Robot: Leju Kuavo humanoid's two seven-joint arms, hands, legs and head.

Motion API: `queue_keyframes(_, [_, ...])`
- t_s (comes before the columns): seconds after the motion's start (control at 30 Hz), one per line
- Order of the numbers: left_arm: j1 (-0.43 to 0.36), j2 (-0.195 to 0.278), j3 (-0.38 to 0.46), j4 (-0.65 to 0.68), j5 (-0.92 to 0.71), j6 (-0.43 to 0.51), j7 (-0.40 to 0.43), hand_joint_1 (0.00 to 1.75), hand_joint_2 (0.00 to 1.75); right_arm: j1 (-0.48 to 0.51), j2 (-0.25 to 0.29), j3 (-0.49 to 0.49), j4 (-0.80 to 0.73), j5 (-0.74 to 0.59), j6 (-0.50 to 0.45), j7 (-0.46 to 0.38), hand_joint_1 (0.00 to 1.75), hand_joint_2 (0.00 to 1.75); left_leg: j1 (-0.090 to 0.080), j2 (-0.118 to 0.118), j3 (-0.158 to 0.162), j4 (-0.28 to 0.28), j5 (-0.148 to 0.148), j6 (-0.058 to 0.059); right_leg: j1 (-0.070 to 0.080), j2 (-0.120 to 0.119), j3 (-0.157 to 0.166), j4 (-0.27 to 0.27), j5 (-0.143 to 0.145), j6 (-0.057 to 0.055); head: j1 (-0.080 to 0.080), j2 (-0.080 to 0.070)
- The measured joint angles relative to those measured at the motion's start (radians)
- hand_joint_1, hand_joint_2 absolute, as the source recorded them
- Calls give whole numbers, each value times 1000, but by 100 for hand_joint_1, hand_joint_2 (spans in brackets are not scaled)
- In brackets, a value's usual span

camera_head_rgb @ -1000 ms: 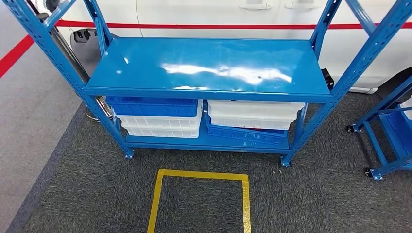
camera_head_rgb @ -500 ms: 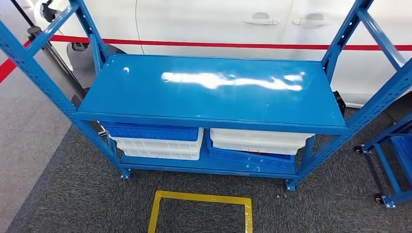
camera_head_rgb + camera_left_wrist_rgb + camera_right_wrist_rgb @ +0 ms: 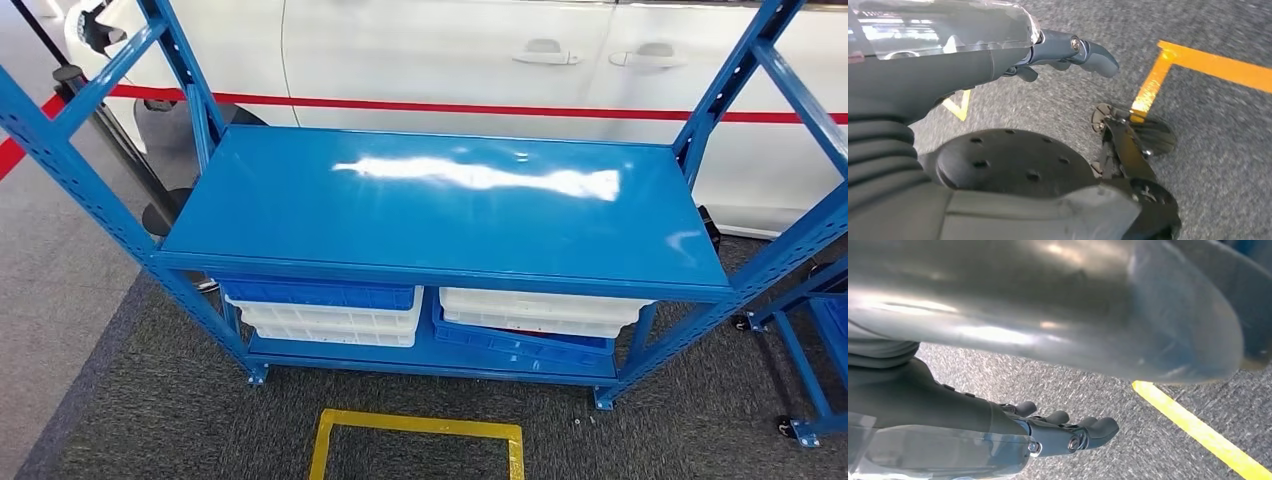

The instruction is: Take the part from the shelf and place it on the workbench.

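A blue metal shelf (image 3: 440, 200) stands straight ahead in the head view, its middle board glossy with glare across it. On its lowest level sit a blue bin (image 3: 315, 293) over white bins (image 3: 330, 325) on the left, and white bins (image 3: 540, 312) over a tilted blue bin (image 3: 520, 345) on the right. My left hand (image 3: 1068, 52) hangs over the grey carpet with its fingers stretched out and nothing in them. My right hand (image 3: 1063, 432) also hangs above the carpet, fingers loosely extended and holding nothing.
A yellow tape square (image 3: 415, 425) marks the carpet in front of the shelf. A white car (image 3: 430, 50) stands behind it, beyond a red barrier belt. A blue wheeled cart (image 3: 810, 370) is at the right, a black stand (image 3: 100, 120) at the left.
The whole picture has shifted: the camera has moved closer and tilted up, so the shelf sits lower and larger and less of the yellow square shows.
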Motion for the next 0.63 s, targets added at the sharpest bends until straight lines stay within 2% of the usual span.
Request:
queue_keyframes(0.07, [1,0,-1,0,0,0,0,0,175,0,-1,0,0,0,0,0,0,0,-1,-1,2,-2,10,4,1,-1,4,-4,-2,-26,3,0])
queue_keyframes(0.1, [0,0,-1,0,0,0,1,0,175,0,-1,0,0,0,0,0,0,0,-2,-1,2,-3,11,8,2,-2,6,-7,3,-32,3,0])
queue_keyframes(0.23, [0,0,-2,0,0,0,1,0,175,0,-1,-1,0,0,0,0,0,0,-3,-1,4,-3,8,16,1,-1,14,-19,11,-15,3,0])
queue_keyframes(0.37, [0,0,-2,0,0,1,1,0,175,0,-1,-1,0,0,1,1,0,0,-4,-1,4,-3,5,21,0,-1,17,-25,13,-3,3,0])
queue_keyframes(0.5, [0,0,-2,0,-1,1,2,0,175,0,-1,-1,0,0,5,4,0,0,-5,-1,4,-3,2,24,-3,-1,19,-28,11,20,3,0])
queue_keyframes(0.57, [0,0,-2,0,-2,0,1,0,175,0,-1,-1,0,0,7,8,0,0,-6,-1,5,-3,1,25,-3,-2,19,-28,9,26,3,0])
queue_keyframes(0.6, [-1,0,-3,0,-5,0,0,0,175,0,-1,-1,0,0,9,10,0,44,-6,-1,5,-3,0,25,-3,-2,19,-28,9,28,3,0])
queue_keyframes(0.63, [-1,0,-3,0,-7,-1,-1,0,175,0,-1,-1,0,0,10,10,0,58,-6,-1,5,-3,0,25,-3,-2,19,-28,8,29,3,0])
